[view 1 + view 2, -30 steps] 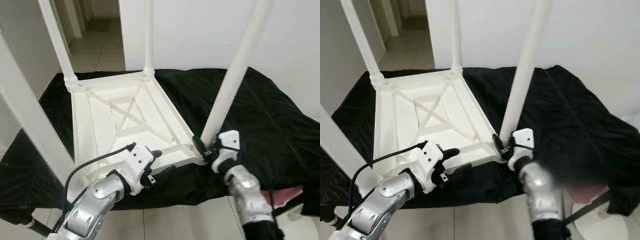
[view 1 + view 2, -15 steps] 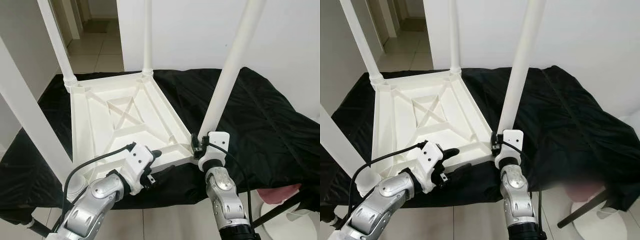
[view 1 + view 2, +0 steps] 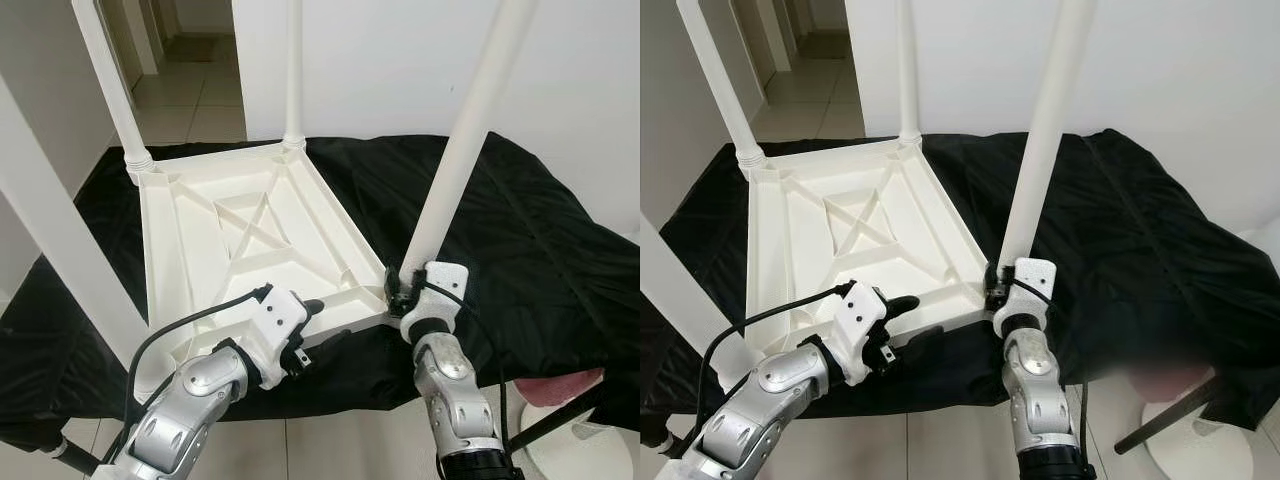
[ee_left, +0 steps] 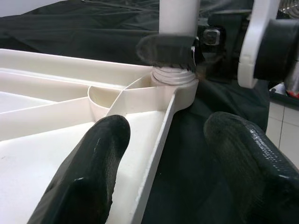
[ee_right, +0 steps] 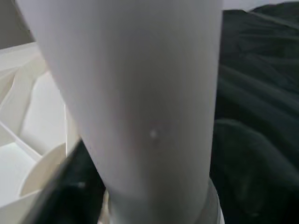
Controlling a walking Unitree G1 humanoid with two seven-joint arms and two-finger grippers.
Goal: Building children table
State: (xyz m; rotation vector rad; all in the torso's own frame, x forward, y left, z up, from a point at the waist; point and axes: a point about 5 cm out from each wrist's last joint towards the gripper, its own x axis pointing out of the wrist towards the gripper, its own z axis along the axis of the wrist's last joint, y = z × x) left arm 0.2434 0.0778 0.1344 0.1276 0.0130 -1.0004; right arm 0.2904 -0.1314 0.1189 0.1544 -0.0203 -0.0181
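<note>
Since half a second ago the right pincer [image 3: 400,293] has shifted slightly toward the robot's right at the base of the near-right white plastic tube leg [image 3: 462,150], and that leg now tilts a little more.

That pincer is clamped on the leg just above its threaded socket; in the right wrist view the leg [image 5: 140,93] fills the middle, with a black finger [image 5: 74,186] on each side of it. The left pincer [image 3: 318,325] stands open astride the near rim of the upturned white plastic children's tabletop [image 3: 250,240], one finger [image 4: 91,168] inside the rim and the other [image 4: 247,163] outside over the black cloth [image 3: 520,230] covering the bench.

Four white legs stand in the corner sockets, three cut off at the top of the head views, the near-left one at the left edge. Beyond the left pincer rise the far-left leg [image 3: 105,80] and the far-right leg [image 3: 293,70]; the near-left leg [image 3: 60,240] stands to its left, its foot hidden by the left arm. A pinkish object [image 3: 560,385] right of the right pincer is too blurred to identify.
</note>
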